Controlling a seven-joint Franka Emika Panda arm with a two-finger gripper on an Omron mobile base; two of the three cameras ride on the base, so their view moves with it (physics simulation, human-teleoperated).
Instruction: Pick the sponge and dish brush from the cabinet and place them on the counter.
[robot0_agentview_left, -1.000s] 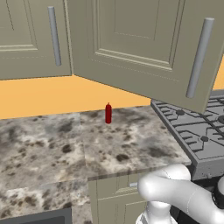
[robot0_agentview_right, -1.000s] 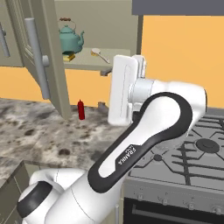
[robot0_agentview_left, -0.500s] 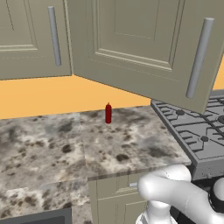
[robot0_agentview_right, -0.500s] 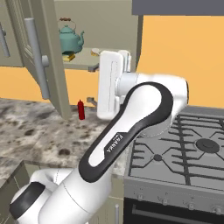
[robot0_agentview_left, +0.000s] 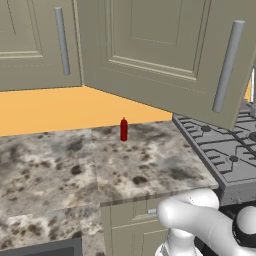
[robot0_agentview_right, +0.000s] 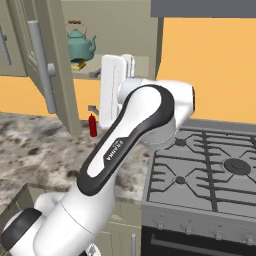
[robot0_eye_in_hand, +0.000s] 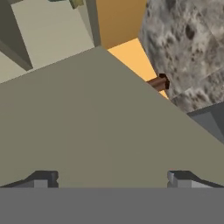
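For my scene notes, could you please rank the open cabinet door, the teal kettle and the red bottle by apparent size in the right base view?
1. Cabinet door, though nearness to the camera inflates it.
2. Teal kettle.
3. Red bottle.

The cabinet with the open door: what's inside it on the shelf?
In the cabinet, a teal kettle stands on the beige shelf, with the yellow sponge just below and in front of it. The robot's white arm covers the shelf's right part, so anything there is hidden.
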